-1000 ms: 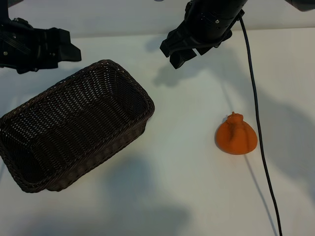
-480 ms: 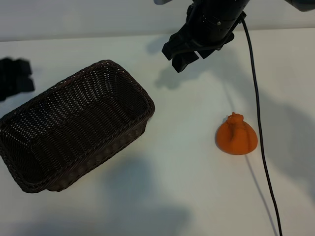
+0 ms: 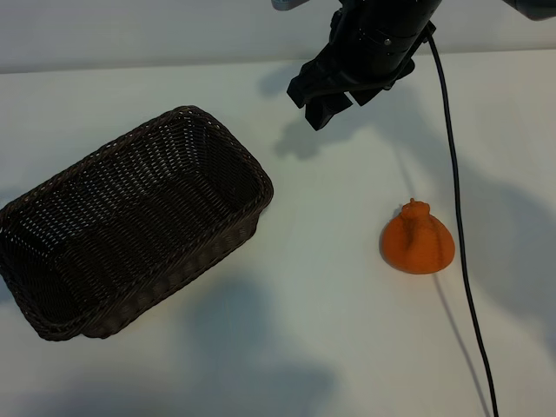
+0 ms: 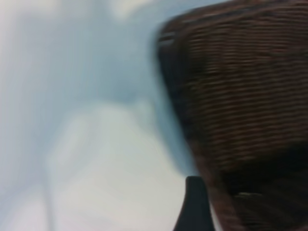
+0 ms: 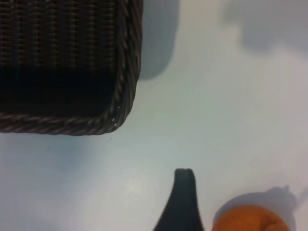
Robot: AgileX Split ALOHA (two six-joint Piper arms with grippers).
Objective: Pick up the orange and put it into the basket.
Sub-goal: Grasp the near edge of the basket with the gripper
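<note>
The orange (image 3: 417,246) rests on the white table at the right, a matte lump with a knobby top. It also shows at the edge of the right wrist view as the orange (image 5: 250,220). The dark brown wicker basket (image 3: 257,178) lies at the left with nothing in it. My right gripper (image 3: 309,104) hovers open at the top centre, well behind the orange and holding nothing; one fingertip (image 5: 184,182) shows beside the orange. The left arm is outside the exterior view. Its wrist view shows one fingertip (image 4: 195,192) by the basket (image 4: 240,96), with bare table beside it.
A black cable (image 3: 457,226) runs from the right arm down the table, just past the orange's right side. White table lies between basket and orange. A basket corner (image 5: 126,72) shows in the right wrist view.
The left arm has pulled back to the left, out of the exterior view. The right gripper has shifted slightly. Orange and basket have not moved.
</note>
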